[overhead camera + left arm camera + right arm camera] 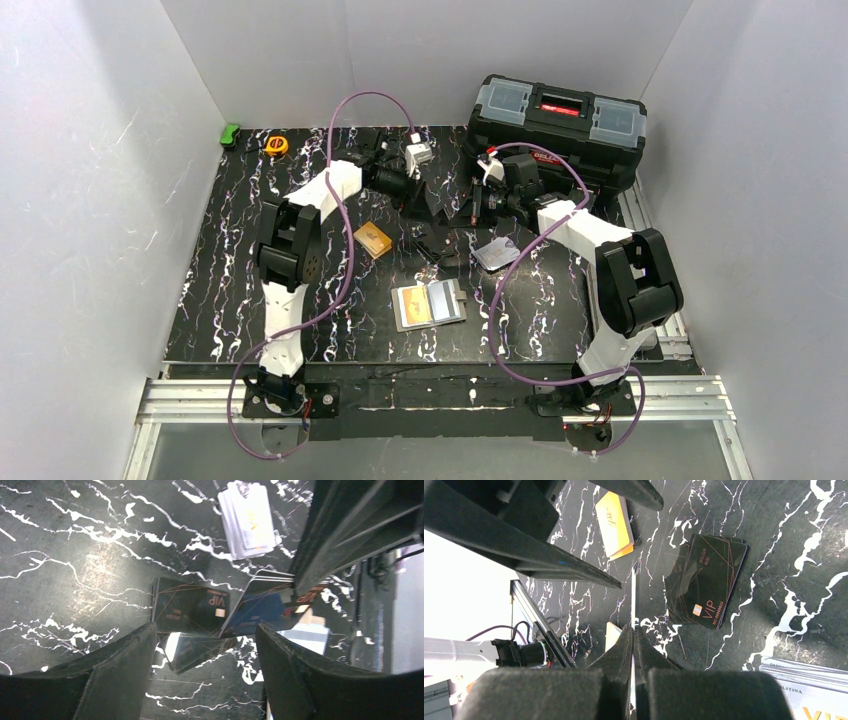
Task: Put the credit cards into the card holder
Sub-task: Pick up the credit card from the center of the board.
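The right gripper [632,632] is closed on one card [632,597], held on edge. The left gripper [206,635] is open above the dark cards [187,607]. The holder [430,305] lies open on the worktop [230,290], nearer its near edge, long axis left-right.

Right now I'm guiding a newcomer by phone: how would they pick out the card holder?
Start at the black marbled table and go to its near middle, between the left arm and right arm. The card holder lies open there, alone. Unlike the orange block and loose cards farther back, it is a grey fold-out wallet.
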`<state>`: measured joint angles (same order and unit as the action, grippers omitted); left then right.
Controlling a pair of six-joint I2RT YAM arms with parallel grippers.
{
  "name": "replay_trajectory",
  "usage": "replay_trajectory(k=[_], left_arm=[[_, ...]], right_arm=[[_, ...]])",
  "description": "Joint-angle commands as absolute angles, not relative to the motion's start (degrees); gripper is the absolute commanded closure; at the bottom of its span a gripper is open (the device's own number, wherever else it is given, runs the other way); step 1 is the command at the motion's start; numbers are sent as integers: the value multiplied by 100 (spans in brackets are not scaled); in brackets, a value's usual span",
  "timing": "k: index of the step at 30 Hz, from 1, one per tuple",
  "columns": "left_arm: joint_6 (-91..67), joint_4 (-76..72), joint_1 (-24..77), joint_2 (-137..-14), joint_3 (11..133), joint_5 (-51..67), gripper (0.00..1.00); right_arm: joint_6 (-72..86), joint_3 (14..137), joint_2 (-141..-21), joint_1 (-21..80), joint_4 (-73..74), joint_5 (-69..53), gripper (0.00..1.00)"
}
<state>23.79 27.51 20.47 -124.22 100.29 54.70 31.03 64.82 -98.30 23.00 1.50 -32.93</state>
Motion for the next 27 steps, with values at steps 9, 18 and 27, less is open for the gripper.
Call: replay_trajectory(k=[9,18,27], left_arm=[[1313,2813,1821,-12113,10059,6820,45],[1148,2892,1707,-11830,9789,7114,43],[1026,2968,1713,-11476,9519,7326,67]], right_arm=[[3147,6325,-9526,2321,-495,-3746,99],[3349,6261,-9315,2238,-759,-4147,99],[3519,6213,-9196,2162,-952,-4279,99]])
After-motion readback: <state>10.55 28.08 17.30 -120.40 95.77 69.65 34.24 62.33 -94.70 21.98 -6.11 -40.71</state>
